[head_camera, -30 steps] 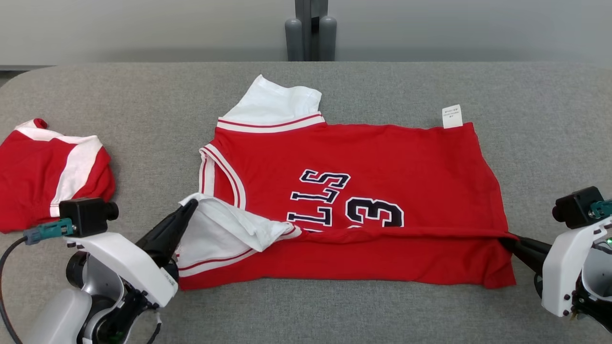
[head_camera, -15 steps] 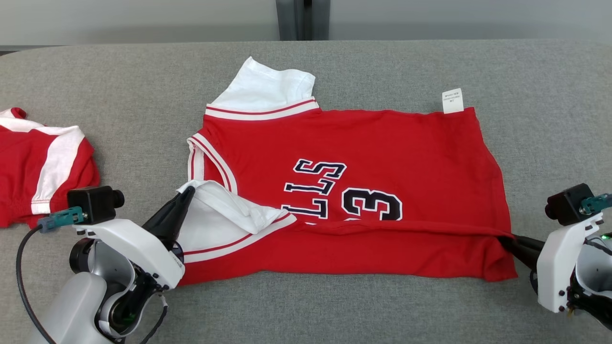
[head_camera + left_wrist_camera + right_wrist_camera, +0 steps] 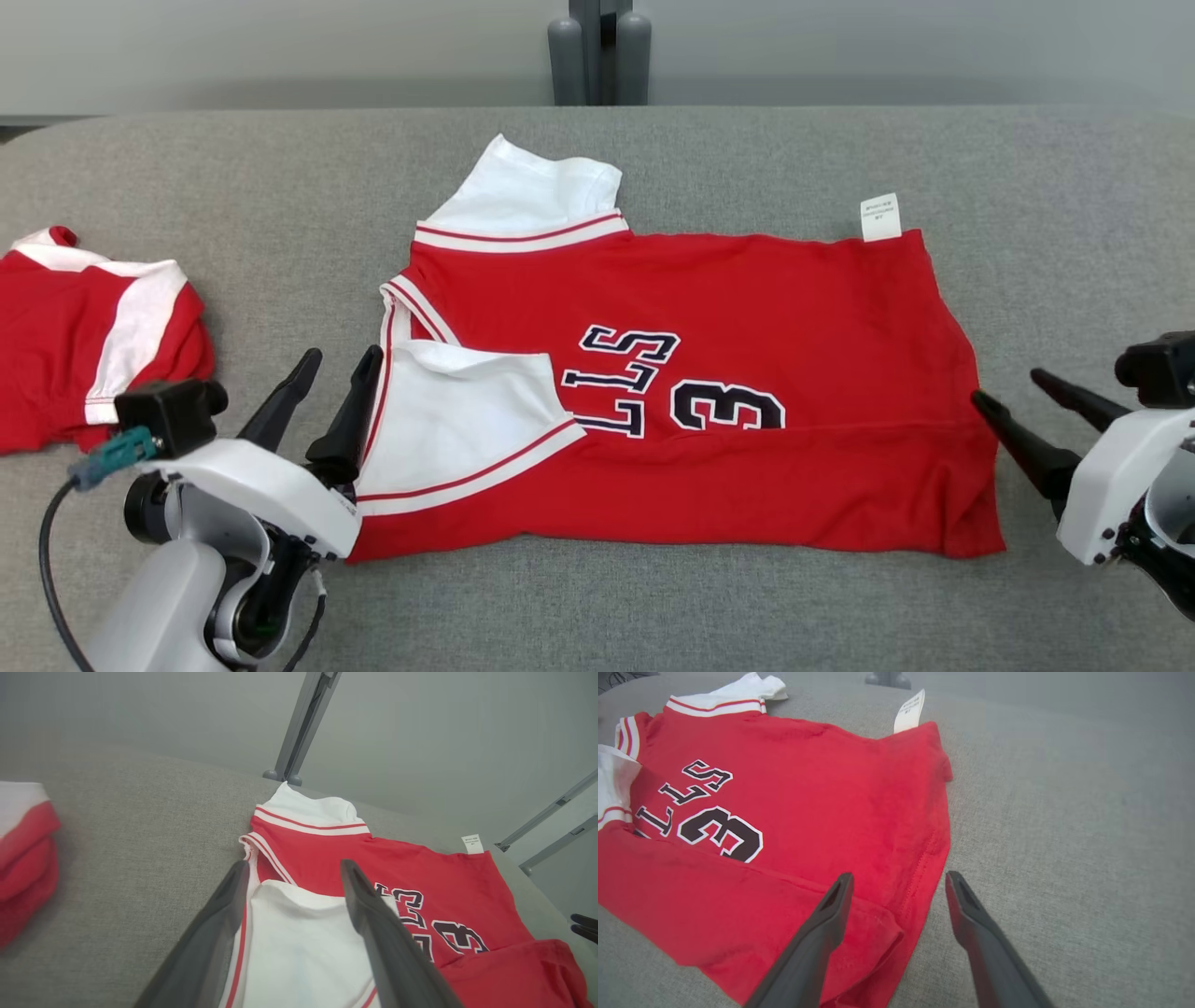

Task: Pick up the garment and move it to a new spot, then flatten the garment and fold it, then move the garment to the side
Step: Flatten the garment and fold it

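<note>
A red jersey, the garment (image 3: 747,317) (image 3: 420,872) (image 3: 822,788), lies on the grey table with dark lettering and a "3", its near long edge folded over onto itself. A white sleeve (image 3: 457,420) lies flat on its left end. My left gripper (image 3: 341,359) (image 3: 292,868) stands open at that end, bare table between its fingers and the garment's edge at its right finger. At the hem corner on the right, my right gripper (image 3: 1006,385) (image 3: 899,877) is open, one finger over the red cloth and the other over bare table.
A second red and white garment (image 3: 84,327) (image 3: 23,854) lies bunched at the table's left edge. A grey post (image 3: 602,51) stands behind the far edge. A white label (image 3: 880,217) sticks out at the jersey's far right corner. Bare grey table (image 3: 1074,233) lies right of the jersey.
Both grippers have opened and let go of the jersey's folded edge. The white sleeve and the red fold have dropped flat. The head camera shifted slightly.
</note>
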You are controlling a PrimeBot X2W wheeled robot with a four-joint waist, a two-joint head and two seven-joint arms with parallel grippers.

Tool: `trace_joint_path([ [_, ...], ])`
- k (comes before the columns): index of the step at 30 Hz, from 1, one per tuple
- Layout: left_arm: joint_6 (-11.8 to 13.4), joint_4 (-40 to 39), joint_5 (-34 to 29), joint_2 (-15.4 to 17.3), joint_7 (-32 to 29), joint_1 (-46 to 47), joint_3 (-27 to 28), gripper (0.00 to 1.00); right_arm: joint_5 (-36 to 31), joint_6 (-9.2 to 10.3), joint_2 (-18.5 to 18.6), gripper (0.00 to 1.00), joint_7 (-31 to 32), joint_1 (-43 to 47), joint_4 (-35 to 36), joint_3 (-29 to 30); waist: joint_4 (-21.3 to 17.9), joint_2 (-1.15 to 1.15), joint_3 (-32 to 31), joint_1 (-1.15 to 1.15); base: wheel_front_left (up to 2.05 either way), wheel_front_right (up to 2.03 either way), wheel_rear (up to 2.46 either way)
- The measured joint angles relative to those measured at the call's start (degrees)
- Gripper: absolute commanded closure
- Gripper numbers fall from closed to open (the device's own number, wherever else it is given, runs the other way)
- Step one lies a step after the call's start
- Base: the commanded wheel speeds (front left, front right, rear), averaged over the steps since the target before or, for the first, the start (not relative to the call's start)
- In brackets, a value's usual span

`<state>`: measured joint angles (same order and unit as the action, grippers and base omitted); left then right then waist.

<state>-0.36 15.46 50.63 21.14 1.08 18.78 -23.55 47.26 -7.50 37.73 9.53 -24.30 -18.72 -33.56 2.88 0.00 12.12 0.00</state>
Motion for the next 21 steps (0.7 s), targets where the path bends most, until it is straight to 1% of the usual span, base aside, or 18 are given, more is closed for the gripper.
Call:
trace_joint_path([
  [3, 0.9, -0.5, -0.8, -0.6, 3.5, -1.6, 0.7, 0.00, -2.8, 0.00, -1.5, 0.00, -5.5, 0.9, -1.2, 2.7, 0.0, 0.00, -1.2, 0.00, 0.00, 0.00, 0.00],
  [6, 0.9, -0.7, -0.5, -1.3, 7.0, -3.4, 1.9, 0.00, -5.0, 0.00, -4.0, 0.00, -11.1, 2.3, -2.2, 5.9, -0.2, 0.00, -2.5, 0.00, 0.00, 0.00, 0.00],
  [10, 1.0, 0.0, -2.7, -0.8, 11.2, -5.5, 2.3, 0.00, -7.6, 0.00, -7.6, 0.00, -16.5, 6.0, -3.7, 9.4, -0.5, 0.00, -4.1, 0.00, 0.00, 0.00, 0.00],
  [12, 1.2, 0.1, -3.2, -1.7, 12.6, -6.8, 2.9, 0.00, -8.3, 0.00, -9.6, 0.00, -18.0, 8.2, -4.2, 10.8, -0.7, 0.00, -5.0, 0.00, 0.00, 0.00, 0.00],
  [16, 1.5, 0.1, -6.5, -2.5, 13.7, -9.2, 4.3, 0.00, -8.7, 0.00, -13.0, 0.00, -19.2, 12.5, -4.7, 12.7, -1.0, 0.00, -6.8, 0.00, 0.00, 0.00, 0.00],
  [19, 1.4, -1.0, -9.9, -4.3, 13.8, -11.4, 6.0, 0.00, -10.6, 0.00, -14.3, 0.00, -19.9, 14.8, -5.0, 13.6, -1.1, 0.00, -8.2, 0.00, 0.00, 0.00, 0.00],
  [21, 0.8, -2.2, -12.5, -5.8, 13.9, -12.8, 7.7, 0.00, -12.2, 0.00, -15.0, 0.00, -20.5, 15.8, -5.4, 14.1, -1.2, 0.00, -8.9, 0.00, 0.00, 0.00, 0.00],
])
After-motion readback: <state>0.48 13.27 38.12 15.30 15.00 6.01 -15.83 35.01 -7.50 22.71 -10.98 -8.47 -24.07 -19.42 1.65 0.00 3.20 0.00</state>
